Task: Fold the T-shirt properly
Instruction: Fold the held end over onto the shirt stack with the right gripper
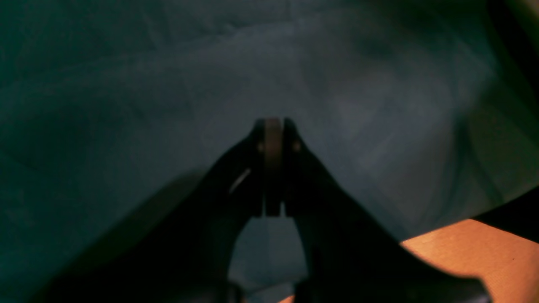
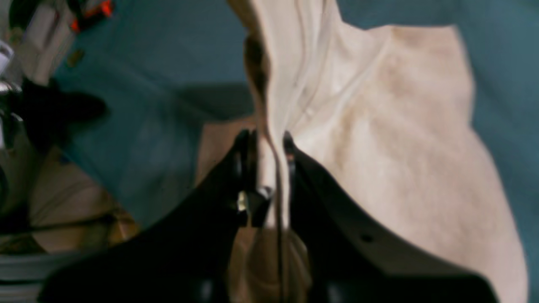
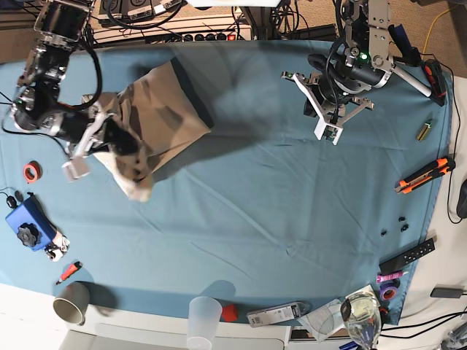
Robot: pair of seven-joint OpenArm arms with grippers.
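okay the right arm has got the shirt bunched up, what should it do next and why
Probably let go of the held fold so it drops over the rest of the T-shirt. The right gripper is shut on a bunched fold, the shirt sits crumpled at one edge, and the left gripper is shut, away from the shirt, over cloth.

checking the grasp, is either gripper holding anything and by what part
The right gripper pinches a bunched fold of the beige T-shirt. The left gripper is shut and holds nothing.
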